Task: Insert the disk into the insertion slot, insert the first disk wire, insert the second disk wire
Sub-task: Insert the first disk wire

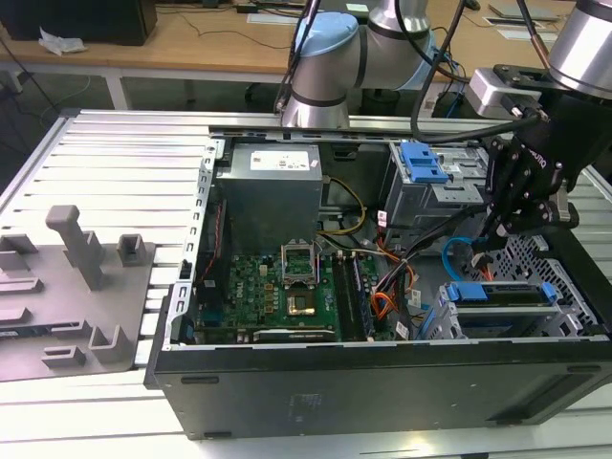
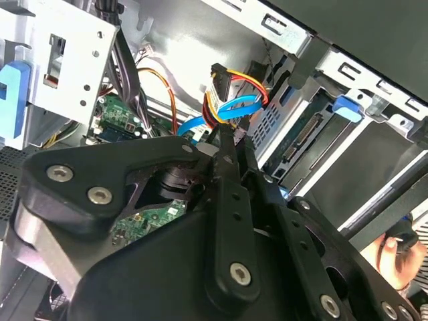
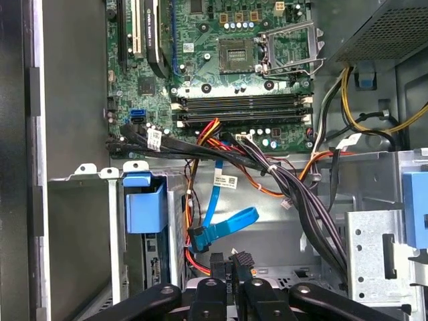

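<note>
Black tool (image 3: 232, 282) nearest, clamped on what I judge a wire plug (image 3: 241, 259). Computer case (image 1: 382, 382); slot (image 1: 535, 256) at the exterior view's right, disk (image 1: 502, 293) seated inside. Risk: plug meeting the disk's socket tilted, or my tool snagging loose wires (image 3: 301, 194).

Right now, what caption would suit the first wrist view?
Claw grips a black wire connector beside the blue-framed disk, motherboard beyond.
</note>
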You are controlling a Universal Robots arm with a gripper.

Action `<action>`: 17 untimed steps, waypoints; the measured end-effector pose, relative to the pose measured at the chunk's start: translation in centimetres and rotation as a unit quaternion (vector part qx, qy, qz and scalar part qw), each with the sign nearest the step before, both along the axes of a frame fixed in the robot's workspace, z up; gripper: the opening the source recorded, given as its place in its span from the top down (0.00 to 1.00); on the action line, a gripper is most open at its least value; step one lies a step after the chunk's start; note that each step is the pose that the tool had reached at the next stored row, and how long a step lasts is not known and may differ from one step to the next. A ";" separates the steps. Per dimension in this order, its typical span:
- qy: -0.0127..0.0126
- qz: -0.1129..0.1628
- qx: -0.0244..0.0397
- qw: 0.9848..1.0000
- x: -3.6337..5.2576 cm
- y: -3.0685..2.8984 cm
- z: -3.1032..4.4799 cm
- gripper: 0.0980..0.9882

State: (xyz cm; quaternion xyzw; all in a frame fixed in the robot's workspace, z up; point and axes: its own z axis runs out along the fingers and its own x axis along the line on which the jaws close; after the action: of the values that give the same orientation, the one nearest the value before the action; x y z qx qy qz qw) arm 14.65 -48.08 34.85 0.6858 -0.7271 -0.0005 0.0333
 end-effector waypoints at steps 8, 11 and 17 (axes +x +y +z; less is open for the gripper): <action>0.000 0.000 0.000 1.000 0.62 -0.79 0.00 0.92; 0.000 0.000 0.000 1.000 0.62 -1.31 0.00 0.92; 0.000 0.000 0.000 1.000 0.62 -2.42 0.00 0.92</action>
State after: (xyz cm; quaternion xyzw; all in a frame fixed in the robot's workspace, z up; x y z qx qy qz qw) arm 15.27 -50.50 34.85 0.6857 -0.7271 -0.0007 0.0335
